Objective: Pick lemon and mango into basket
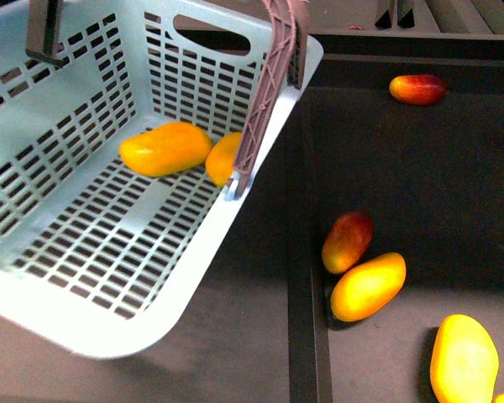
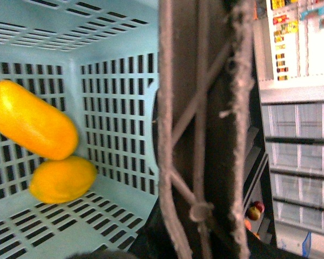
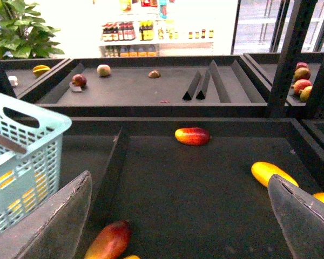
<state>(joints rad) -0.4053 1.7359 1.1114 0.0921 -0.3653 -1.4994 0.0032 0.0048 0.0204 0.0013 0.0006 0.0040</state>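
The pale teal basket hangs tilted at the left of the front view, held up by its brown handle. Inside it lie the oblong yellow-orange mango and the lemon, which is partly hidden behind the handle. The left wrist view shows the mango resting on the lemon in a corner of the basket. My left gripper is shut on the handle. My right gripper is open and empty above the dark shelf tray, beside the basket.
On the dark tray right of the basket lie a red-blushed mango, a yellow mango touching it, another yellow fruit and a red-blushed mango at the back. A raised divider runs front to back. Further shelves hold more fruit.
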